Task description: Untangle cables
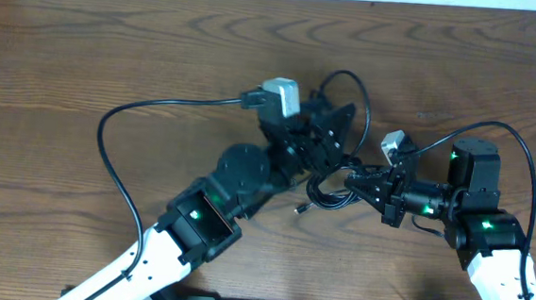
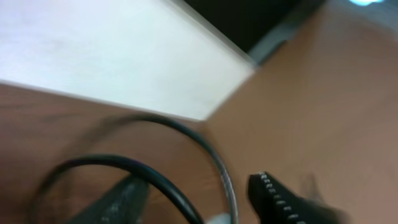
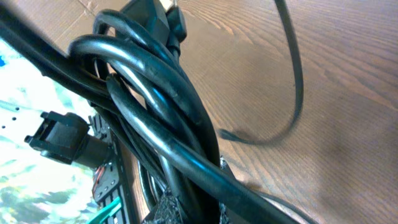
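Centre of overhead view: tangled bundle of thin black cords (image 1: 326,196). Right gripper (image 1: 351,182) pinches it; left gripper (image 2: 196,186) spread, just above-left. Pulling-apart step, likely; next, left must seize one loop.

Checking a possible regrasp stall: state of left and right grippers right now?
Left gripper: open, fingers apart.
Right gripper: shut on the cables.

Left arm (image 1: 197,216) and right arm (image 1: 475,231): white lower links, black joint housings, green lights lit. Behind the fingers (image 2: 280,199), a grey-white camera module (image 1: 283,96) each. Thick black wires (image 1: 101,143) loop rearward. Finger edge ridged.
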Robot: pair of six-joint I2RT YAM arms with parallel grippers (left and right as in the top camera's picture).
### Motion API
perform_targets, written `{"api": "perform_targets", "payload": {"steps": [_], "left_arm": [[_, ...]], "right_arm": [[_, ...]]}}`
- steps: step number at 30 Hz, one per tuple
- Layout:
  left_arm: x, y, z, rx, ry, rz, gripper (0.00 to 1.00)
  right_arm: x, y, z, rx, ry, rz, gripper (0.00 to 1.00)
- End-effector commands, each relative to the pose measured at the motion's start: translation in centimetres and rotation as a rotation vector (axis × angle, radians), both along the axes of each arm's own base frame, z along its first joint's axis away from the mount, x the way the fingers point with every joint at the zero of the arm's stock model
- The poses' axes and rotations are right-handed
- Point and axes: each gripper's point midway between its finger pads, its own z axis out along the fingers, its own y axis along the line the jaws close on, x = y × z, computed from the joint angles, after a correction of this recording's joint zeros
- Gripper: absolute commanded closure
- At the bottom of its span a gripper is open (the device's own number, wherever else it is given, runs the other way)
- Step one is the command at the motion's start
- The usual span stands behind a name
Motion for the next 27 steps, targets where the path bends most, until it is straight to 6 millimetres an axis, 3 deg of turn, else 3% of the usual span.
{"api": "perform_targets", "payload": {"steps": [1,2,3,7,11,18,22,27], "left_arm": [[1.7,2.6,-1.4,0.068,0.033,0.105,0.25],[1.9,3.0,-2.3,0.094,0.06,0.114,0.12],[1.9,3.3,-3.2,0.116,0.087,0.117,0.08],[0.8,2.5,-5.2,0.166,0.155,0.04,0.08],[-1.1,1.2,-6.1,0.178,0.201,-0.091,0.08],[-4.3,0.1,-5.6,0.18,0.206,-0.272,0.07],[-6.7,-1.3,-5.4,0.228,0.126,-0.449,0.07],[-8.1,-2.2,-5.4,0.25,0.085,-0.546,0.07]], "right_arm": [[-0.2,0.3,0.8,0.019,-0.019,0.025,0.99],[-0.1,0.3,0.8,0.019,-0.021,0.025,0.99],[-0.1,0.3,0.8,0.019,-0.021,0.024,0.99],[0.5,-0.3,0.6,0.006,-0.011,-0.017,0.99],[2.2,-2.2,-0.2,-0.01,0.09,-0.171,0.99],[3.5,-4.8,0.1,0.07,0.228,-0.32,0.99],[2.5,-3.8,2.0,0.164,0.207,-0.212,0.99],[1.7,-2.9,4.1,0.259,0.223,-0.127,0.99]]}}
